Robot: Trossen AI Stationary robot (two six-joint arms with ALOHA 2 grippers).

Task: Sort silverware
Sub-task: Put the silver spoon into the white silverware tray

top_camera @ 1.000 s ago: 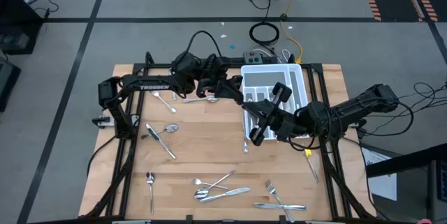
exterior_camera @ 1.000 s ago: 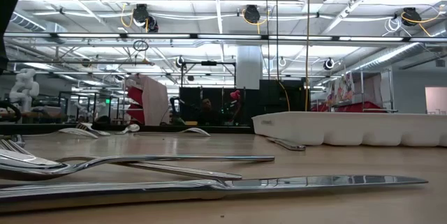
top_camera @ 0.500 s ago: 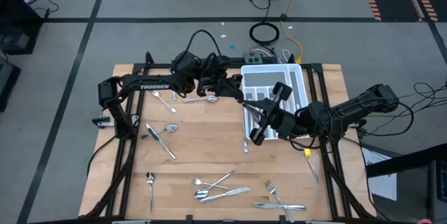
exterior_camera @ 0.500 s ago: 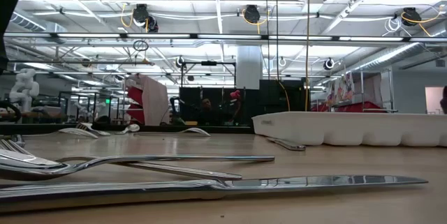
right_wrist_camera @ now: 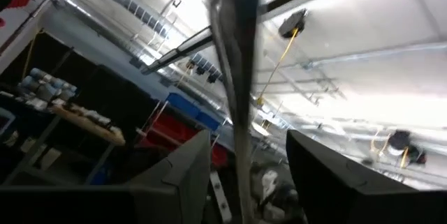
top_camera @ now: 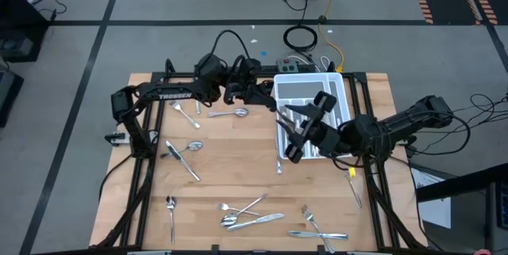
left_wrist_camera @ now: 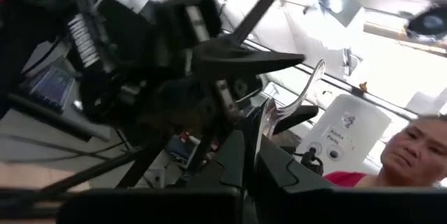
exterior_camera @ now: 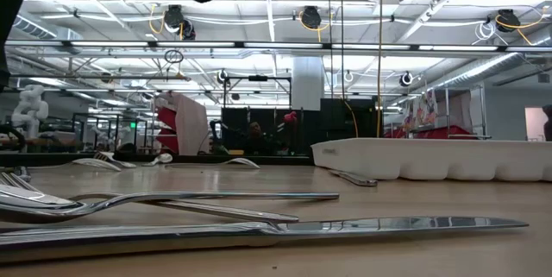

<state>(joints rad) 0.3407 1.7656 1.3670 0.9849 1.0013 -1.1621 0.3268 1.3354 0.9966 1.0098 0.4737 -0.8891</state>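
A slim silver piece of silverware (top_camera: 290,110) hangs in the air by the left side of the white tray (top_camera: 313,88). My left gripper (top_camera: 268,100) reaches in from the table's left and is shut on it. My right gripper (top_camera: 294,124) comes from the right and is open. In the right wrist view its two fingers (right_wrist_camera: 183,175) stand on either side of the blurred piece (right_wrist_camera: 236,70) without touching it. Whether the piece is a fork, a spoon or a knife I cannot tell. My left gripper pinches one end of the silver piece (left_wrist_camera: 263,130) between its two fingers (left_wrist_camera: 236,165). The fingers come roughly level from the table's left. The piece sticks out beyond the fingertips in a curve (left_wrist_camera: 313,77), lifted clear of the table and the tray.
Loose silverware lies about the wooden table: spoons (top_camera: 230,113) at the far left, a knife (top_camera: 184,162) in the middle left, forks and spoons (top_camera: 250,211) along the near edge. A knife (exterior_camera: 259,225) lies close to the low camera. A person (left_wrist_camera: 412,158) is beyond the table.
My right gripper has opened and let go of the silver piece, which stays in my left gripper. Both arms have stayed nearly where they were, beside the tray's left side.
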